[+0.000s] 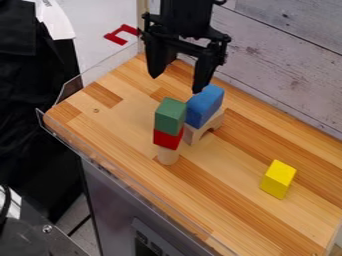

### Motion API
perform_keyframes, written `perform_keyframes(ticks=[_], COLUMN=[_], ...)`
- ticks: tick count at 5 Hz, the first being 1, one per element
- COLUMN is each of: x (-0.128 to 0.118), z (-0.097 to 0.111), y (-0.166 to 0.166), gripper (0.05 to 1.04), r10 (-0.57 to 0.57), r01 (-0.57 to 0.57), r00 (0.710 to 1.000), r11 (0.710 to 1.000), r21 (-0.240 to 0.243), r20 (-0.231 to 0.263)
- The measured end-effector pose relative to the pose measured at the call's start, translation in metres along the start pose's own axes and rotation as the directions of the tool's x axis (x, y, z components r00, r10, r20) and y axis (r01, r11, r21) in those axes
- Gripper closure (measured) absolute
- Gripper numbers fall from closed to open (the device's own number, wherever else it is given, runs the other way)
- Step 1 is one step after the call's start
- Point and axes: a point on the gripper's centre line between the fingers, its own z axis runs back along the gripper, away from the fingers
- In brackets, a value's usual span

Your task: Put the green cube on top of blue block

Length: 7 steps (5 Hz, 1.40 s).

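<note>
Work surface with the arm entering from the top edge. The black gripper (176, 85) hangs above the far part of the tabletop (220, 177), its two fingers spread well apart and pointing downward, in a released state. Its fingertips lie above and behind the stacked pieces, one of them close to the upper end of the blue block (204, 106) as seen from the camera.

The green cube (170, 115) forms the top of a three-part stack: it sits on a red block (167, 138), which rests in turn on a pale wooden cylinder (168, 155) standing upright. Just beside this stack, toward the wall, the blue block lies on a natural-wood arch (212, 123). Whether the two stacks touch cannot be told from this angle.

A yellow block (278, 179) rests directly on the tabletop, well apart from both stacks, toward the right of the view. The tabletop is of striped wood, bordered along its near left side by a transparent guard (110, 167). Weathered planks (280, 65) form the wall behind.
</note>
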Motion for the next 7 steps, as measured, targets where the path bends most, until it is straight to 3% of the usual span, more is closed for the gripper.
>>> perform_keyframes(ticks=[3,5,7], x=[-0.021,-0.022,-0.017], z=[-0.022,-0.025,-0.026], y=[0.001,0.001,0.004], gripper=[0.085,0.118,0.570], r10=[0.034,0.049,0.071], r01=[-0.035,-0.051,-0.074], r00=[0.995,0.995,0.994], r11=[0.999,0.998,0.997], r21=[-0.019,-0.023,-0.035], r20=[-0.090,-0.090,-0.083])
